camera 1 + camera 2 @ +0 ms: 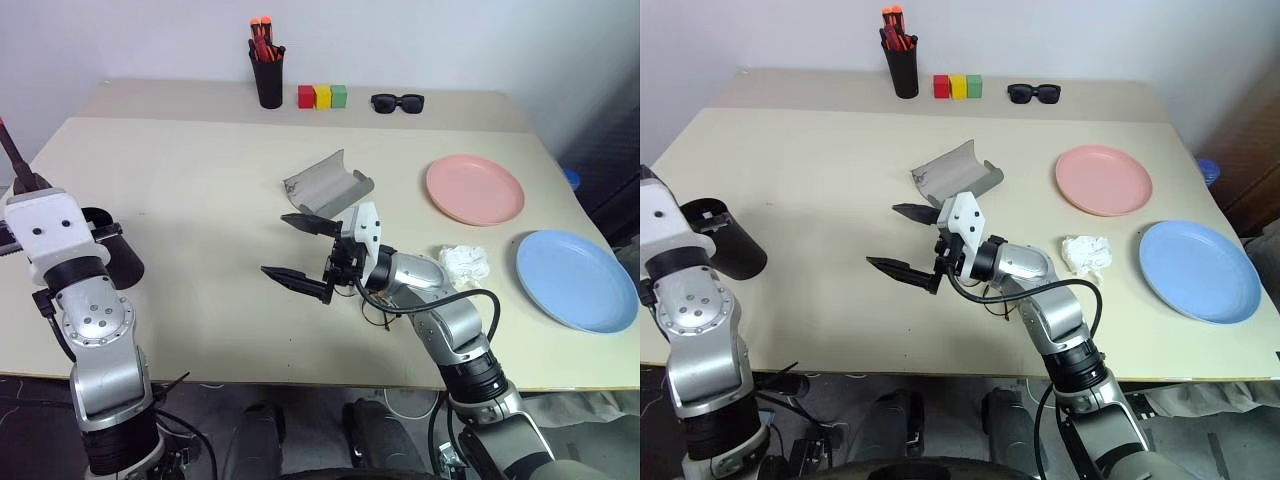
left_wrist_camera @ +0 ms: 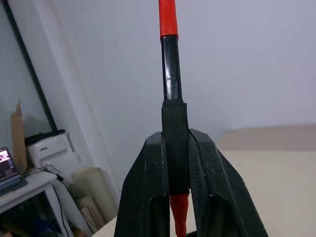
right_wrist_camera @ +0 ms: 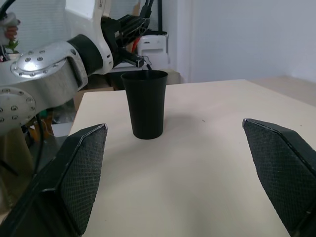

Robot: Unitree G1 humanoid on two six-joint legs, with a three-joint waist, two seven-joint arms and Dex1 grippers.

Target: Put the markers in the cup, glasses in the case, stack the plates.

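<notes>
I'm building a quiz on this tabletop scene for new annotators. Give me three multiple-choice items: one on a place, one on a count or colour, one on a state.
1. Where do the sunglasses lie?
A. at the table's far edge, beside the coloured blocks
B. on the pink plate
C. inside the grey case

2. How many plates are on the table?
A. one
B. two
C. three

3. What is the state of the left gripper?
A. open and empty
B. shut on the red marker
C. shut on the cup

Answers:
1 A: they rest right of the red, yellow and green blocks.
2 B: the pink plate and the blue plate lie apart, unstacked.
3 B: the left wrist view shows the fingers clamped on the marker's black part.
</notes>
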